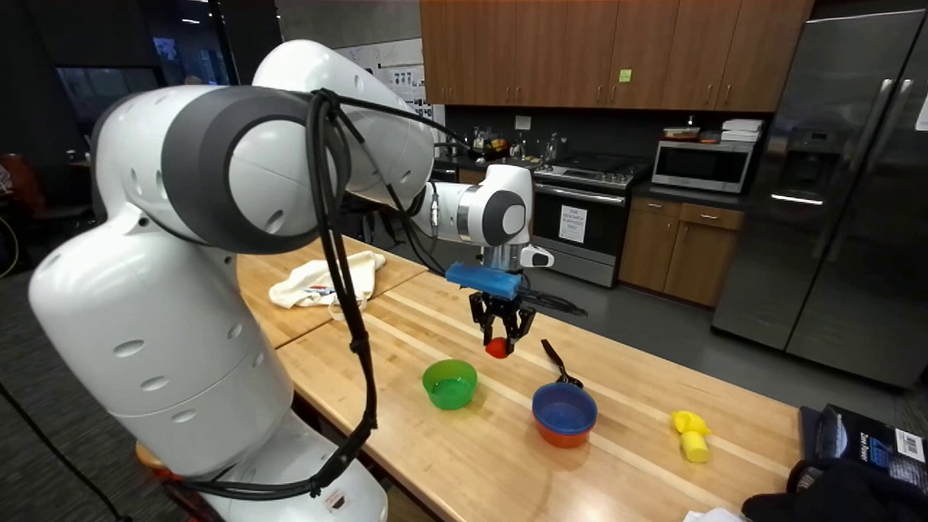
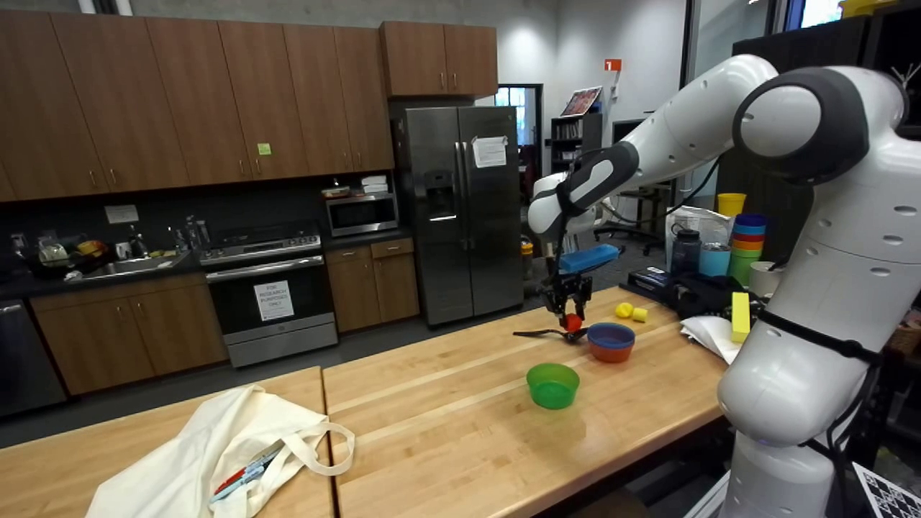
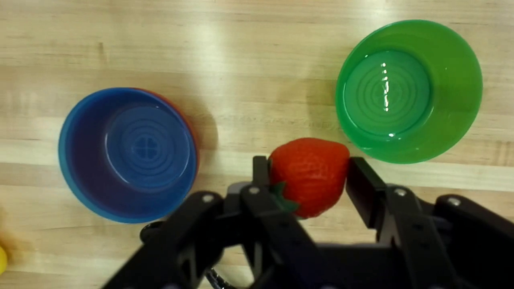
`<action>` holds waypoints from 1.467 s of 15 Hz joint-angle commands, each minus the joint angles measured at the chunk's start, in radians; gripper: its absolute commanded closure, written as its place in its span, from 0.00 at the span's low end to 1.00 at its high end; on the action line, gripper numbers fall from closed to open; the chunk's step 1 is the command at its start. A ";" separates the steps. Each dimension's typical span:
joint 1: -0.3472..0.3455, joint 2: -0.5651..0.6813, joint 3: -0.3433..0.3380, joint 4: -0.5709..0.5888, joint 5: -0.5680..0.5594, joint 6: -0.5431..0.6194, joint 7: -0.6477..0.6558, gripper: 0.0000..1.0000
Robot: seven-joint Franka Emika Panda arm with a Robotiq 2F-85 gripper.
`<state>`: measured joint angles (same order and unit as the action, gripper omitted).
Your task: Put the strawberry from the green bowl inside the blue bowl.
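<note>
- Tool (image 1: 499,344): narrowed onto the strawberry (image 3: 311,174), pinching it from both sides, low centre of the wrist view.
- Strawberry looks up off the counter (image 1: 478,449) in both exterior views, over neither bowl.
- Green bowl (image 3: 409,91): upper right of the wrist view, strawberry out of it.
- Blue bowl (image 3: 128,154): left side of the wrist view, nested in an orange bowl (image 1: 564,436); no strawberry inside yet.
- Farther out, exterior views: black utensil (image 1: 560,366) just above the nested pair in the frame, yellow object (image 1: 692,433) lower right, cloth bag (image 2: 209,460) lower left.
- Step, my read: the carry; pick done, drop not.
- Next: likely head left in the wrist view until over the blue bowl, lower, spread. Letting go off-centre could bounce it off the rim.
</note>
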<state>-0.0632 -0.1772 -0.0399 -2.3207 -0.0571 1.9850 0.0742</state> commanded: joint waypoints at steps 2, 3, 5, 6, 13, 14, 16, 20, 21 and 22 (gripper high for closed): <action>-0.031 0.049 -0.043 0.075 0.000 -0.026 -0.042 0.73; -0.037 0.060 -0.053 0.087 0.002 -0.025 -0.048 0.73; -0.049 0.083 -0.071 0.108 0.003 -0.027 -0.059 0.73; -0.054 0.094 -0.077 0.115 0.003 -0.026 -0.060 0.73; -0.084 0.164 -0.113 0.172 -0.002 -0.029 -0.064 0.73; -0.087 0.175 -0.116 0.179 -0.002 -0.028 -0.063 0.73; -0.093 0.194 -0.122 0.189 -0.010 -0.023 -0.057 0.73; -0.101 0.225 -0.130 0.209 -0.025 -0.017 -0.044 0.73; -0.102 0.232 -0.133 0.214 -0.035 -0.015 -0.036 0.73; -0.104 0.239 -0.135 0.219 -0.040 -0.015 -0.034 0.73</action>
<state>-0.1575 0.0343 -0.1681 -2.1387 -0.0664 1.9848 0.0283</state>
